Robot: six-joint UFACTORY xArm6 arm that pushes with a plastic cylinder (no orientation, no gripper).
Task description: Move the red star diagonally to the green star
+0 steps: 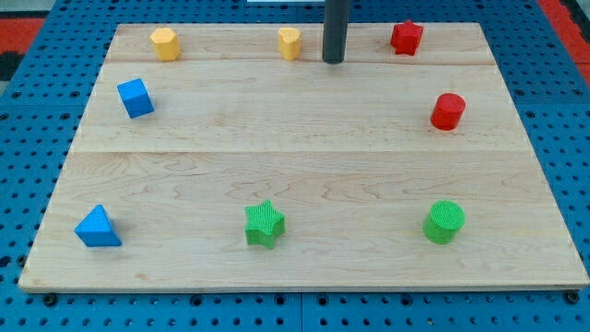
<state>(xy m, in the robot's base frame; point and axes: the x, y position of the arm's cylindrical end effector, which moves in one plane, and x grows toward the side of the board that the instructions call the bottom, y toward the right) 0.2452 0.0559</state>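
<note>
red star (pixel 406 37), red cylinder (pixel 448 111), ribbed green star (pixel 265 224), green cylinder (pixel 444 221), two blue blocks, two yellow blocks, pale wood-grain board (pixel 295 157)

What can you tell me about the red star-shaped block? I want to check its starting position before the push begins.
The red star-shaped block is a small, solid-looking, matte red piece with a star outline, flat top and vertical sides. It sits flat on the light wooden board near the view's top edge, right of centre. Nothing touches it: my tip rests apart on its left, and the red cylinder block lies apart below and to its right. The green star-shaped block is far off, diagonally toward the view's bottom left.
</note>
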